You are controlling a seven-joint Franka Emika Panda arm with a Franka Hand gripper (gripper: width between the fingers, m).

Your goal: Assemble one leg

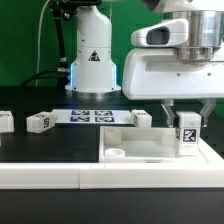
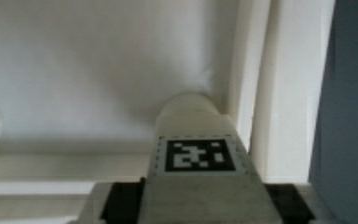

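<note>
**A:** Leg status?

**B:** The leg (image 1: 187,135) is upright in the gripper (image 1: 187,112), with its tag facing the exterior camera. It's over the tabletop (image 1: 150,148), at the end toward the exterior view's right. The tabletop lies by the worktop's near edge, toward that same corner. Can't tell if the leg's lower end touches the tabletop.

**A:** Pincer?

**B:** Clamped on the leg. In the wrist view the fingers (image 2: 119,203) sit tight against both sides, with the tag between them.

**A:** Counts?

**B:** Four legs: one held, three loose.
- First loose leg (image 1: 5,121) is cut by the exterior view's left border.
- Second loose leg (image 1: 40,122) is just beside one end of the marker board (image 1: 90,116).
- Third loose leg (image 1: 140,118) is at the board's other end.

All three lie in a row between the tabletop and the worktop's far edge. One tabletop, one marker board, and one robot base (image 1: 95,60) at the far edge.
</note>
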